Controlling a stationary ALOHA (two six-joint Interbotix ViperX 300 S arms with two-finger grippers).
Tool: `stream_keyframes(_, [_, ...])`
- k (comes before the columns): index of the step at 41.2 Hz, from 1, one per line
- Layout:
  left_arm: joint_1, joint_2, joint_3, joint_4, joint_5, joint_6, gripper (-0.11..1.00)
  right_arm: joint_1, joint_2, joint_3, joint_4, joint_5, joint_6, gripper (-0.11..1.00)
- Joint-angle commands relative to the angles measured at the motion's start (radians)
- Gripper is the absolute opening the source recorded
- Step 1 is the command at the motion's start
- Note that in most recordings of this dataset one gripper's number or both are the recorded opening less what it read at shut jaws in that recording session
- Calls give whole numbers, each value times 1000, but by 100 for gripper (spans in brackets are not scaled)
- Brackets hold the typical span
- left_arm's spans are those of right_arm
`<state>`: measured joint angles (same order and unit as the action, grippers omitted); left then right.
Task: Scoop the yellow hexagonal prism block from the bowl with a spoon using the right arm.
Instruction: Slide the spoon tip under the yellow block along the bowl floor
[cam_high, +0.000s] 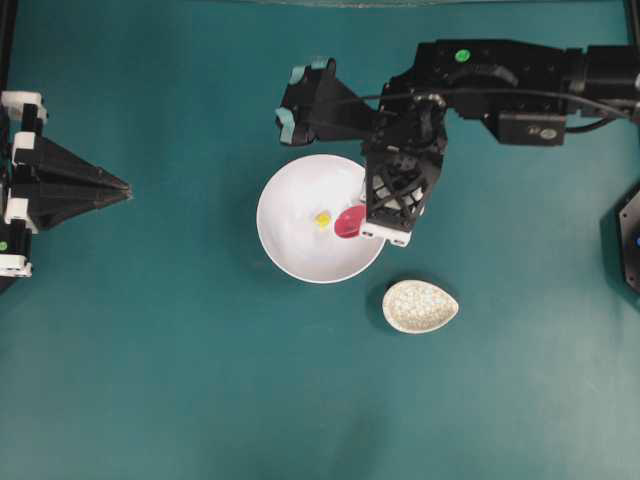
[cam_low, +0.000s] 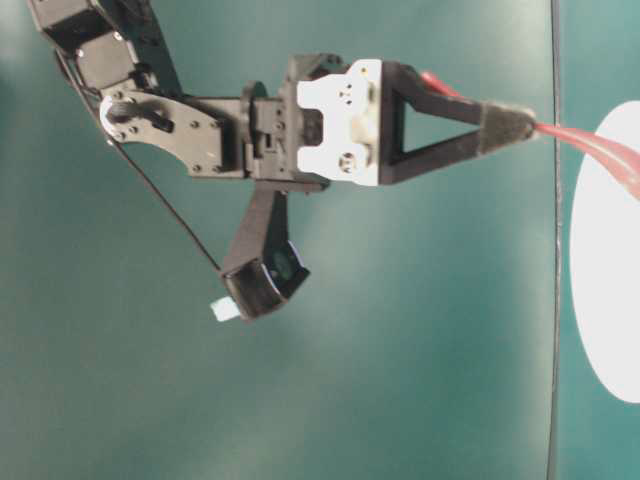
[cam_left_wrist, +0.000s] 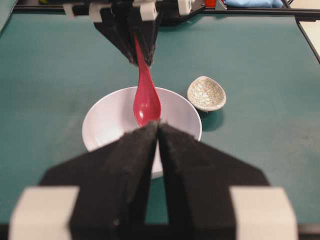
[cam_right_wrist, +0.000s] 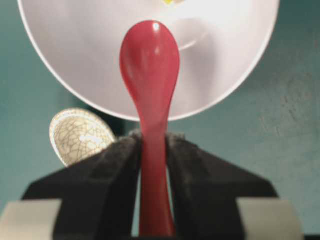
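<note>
The white bowl sits mid-table with the tiny yellow hexagonal prism block on its floor. My right gripper is shut on the handle of the magenta spoon, whose scoop hangs inside the bowl's right side, just right of the block. In the right wrist view only a sliver of the block shows at the top edge, beyond the scoop tip. My left gripper rests shut at the far left, pointing toward the bowl, with nothing between its fingers.
A speckled grey-white teardrop spoon rest lies just right of and below the bowl. The right arm's body spans the upper right of the overhead view. Teal table surface surrounds everything.
</note>
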<state>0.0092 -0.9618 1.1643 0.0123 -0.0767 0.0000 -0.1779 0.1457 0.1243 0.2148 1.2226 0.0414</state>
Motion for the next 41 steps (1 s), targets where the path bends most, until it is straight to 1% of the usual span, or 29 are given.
stream_keyframes(1, [0, 6, -23, 3, -5, 2, 10, 0, -11, -21, -3, -14, 2, 23])
stream_keyframes(8, [0, 6, -23, 3, -5, 2, 10, 0, 5, -20, -29, -51, 2, 23])
stream_keyframes(14, [0, 6, -23, 3, -5, 2, 10, 0, 5, -14, -46, -57, 0, 23])
stream_keyframes(25, [0, 5, -23, 3, -5, 2, 10, 0, 6, 6, -46, -60, 3, 23])
stream_keyframes(34, [0, 5, -23, 3, -5, 2, 10, 2, 5, 25, -43, -103, 3, 23])
stream_keyframes(41, [0, 5, -23, 3, -5, 0, 10, 6, 14, 26, -41, -110, 3, 23])
